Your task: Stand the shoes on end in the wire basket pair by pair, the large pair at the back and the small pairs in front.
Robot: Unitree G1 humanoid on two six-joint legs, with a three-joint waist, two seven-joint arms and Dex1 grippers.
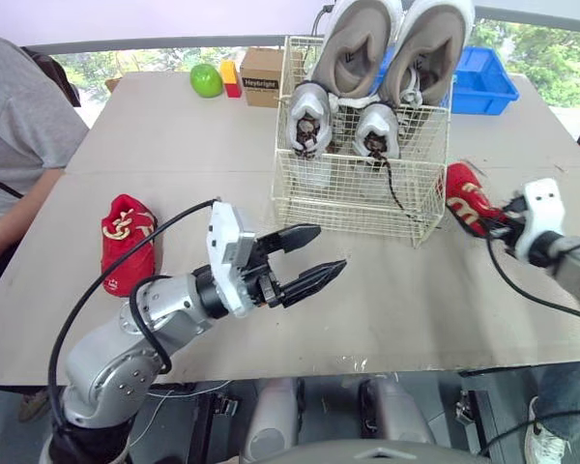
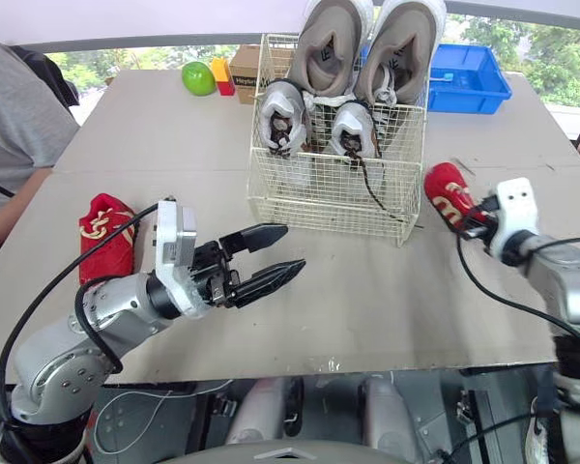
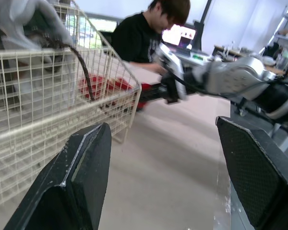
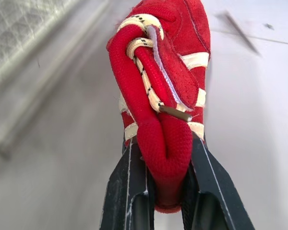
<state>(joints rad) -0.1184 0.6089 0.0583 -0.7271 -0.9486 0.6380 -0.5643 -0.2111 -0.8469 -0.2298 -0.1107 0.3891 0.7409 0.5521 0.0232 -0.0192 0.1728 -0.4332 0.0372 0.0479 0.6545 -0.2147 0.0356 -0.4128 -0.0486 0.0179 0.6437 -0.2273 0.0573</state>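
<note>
STEP: small red pair, first shoe in hand | right gripper (image 4: pixel 164 163) clamped on red shoe (image 4: pixel 168 72), just beside wire basket (image 1: pixel 353 208) | left gripper (image 1: pixel 307 259) spread wide, holding nothing, above tabletop (image 1: pixel 416 300) | other red shoe (image 1: pixel 128 242) lies well apart | NEXT, judged: lift over rim, stand on end in front row | LOOK: soft, squeezed narrow, cream laces

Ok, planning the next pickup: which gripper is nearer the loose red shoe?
Left: left gripper hovers open near the loose shoe; right gripper holds the other shoe, beyond the basket.
</note>
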